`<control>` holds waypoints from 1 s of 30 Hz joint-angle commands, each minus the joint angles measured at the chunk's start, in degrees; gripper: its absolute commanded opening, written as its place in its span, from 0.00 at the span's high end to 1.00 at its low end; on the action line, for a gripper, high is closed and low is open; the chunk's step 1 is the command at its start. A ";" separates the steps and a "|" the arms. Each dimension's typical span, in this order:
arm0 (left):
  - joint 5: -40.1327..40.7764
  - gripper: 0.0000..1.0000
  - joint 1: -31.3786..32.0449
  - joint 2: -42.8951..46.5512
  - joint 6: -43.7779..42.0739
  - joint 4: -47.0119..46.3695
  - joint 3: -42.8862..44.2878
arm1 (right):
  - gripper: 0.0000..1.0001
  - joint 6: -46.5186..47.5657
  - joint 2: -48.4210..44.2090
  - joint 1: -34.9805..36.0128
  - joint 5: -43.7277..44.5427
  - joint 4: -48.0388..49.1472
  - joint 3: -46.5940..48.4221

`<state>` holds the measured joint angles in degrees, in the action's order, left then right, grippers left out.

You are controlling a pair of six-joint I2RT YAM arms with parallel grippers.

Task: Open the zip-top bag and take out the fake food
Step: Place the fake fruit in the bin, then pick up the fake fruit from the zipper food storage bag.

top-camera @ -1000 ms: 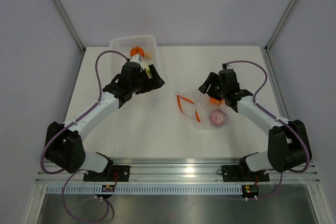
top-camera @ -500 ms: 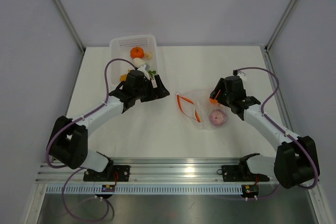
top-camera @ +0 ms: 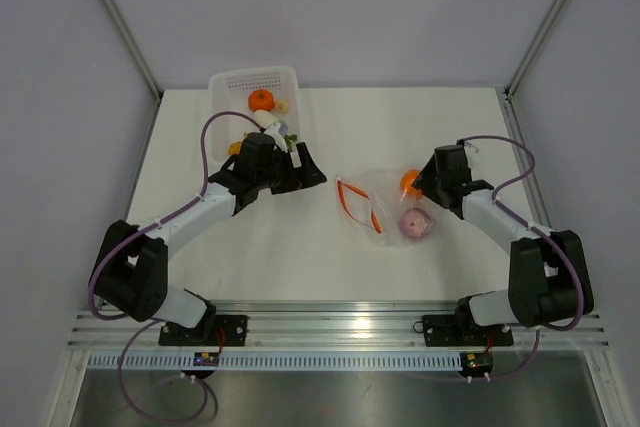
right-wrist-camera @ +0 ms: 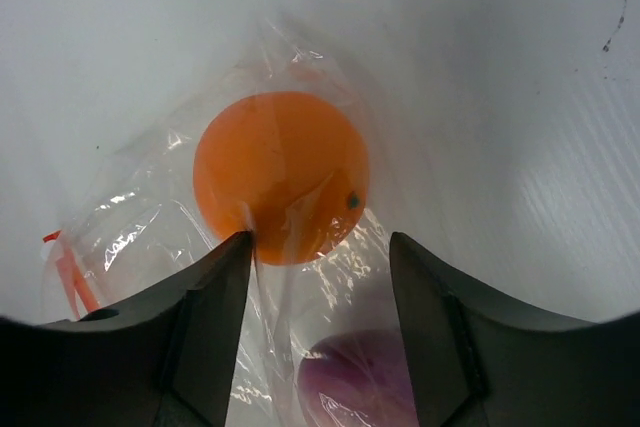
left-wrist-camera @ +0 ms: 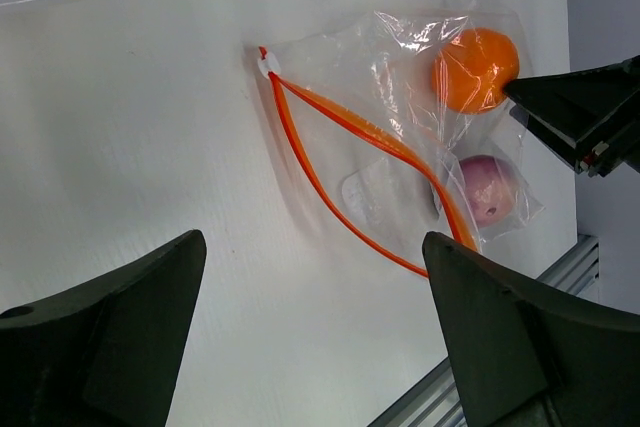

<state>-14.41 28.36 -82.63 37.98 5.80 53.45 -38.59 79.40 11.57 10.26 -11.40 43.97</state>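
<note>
Right gripper (right-wrist-camera: 319, 243) open, just short of orange ball (right-wrist-camera: 280, 175); zip-top bag (left-wrist-camera: 352, 89) looks like slippery, flimsy film, so I'd pinch the closed corner.

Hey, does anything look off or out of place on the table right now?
Nothing looks spilled or damaged. The zip-top bag lies flat with its red-orange zipper gaping open, an orange ball and a purple-pink piece inside it. Other fake food sits in the white basket at the far left.

Bare table is seen between the left gripper (top-camera: 303, 168) and the open bag (top-camera: 383, 207); the bag's right side is blocked by the right gripper (top-camera: 420, 185).
</note>
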 commanded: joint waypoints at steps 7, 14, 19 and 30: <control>-2.37 0.08 0.21 -1.66 -0.45 -3.43 -0.19 | 0.93 -3.69 0.94 -1.03 2.22 5.33 -0.11; -3.07 0.08 0.21 -3.06 -0.27 -3.87 0.25 | 1.00 -3.34 -4.77 -1.03 -1.81 8.40 -2.56; -3.69 0.08 0.21 -3.68 -0.18 -3.96 0.60 | 1.00 -1.93 -12.41 0.02 -4.90 12.89 -5.03; -3.95 0.09 0.21 -4.38 -0.10 -4.22 0.43 | 1.00 0.36 -11.65 4.51 0.28 8.70 -3.02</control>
<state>-16.71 28.36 -86.43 38.00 4.34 53.45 -38.48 64.88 15.92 7.79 -1.34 38.85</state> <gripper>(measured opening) 0.919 0.009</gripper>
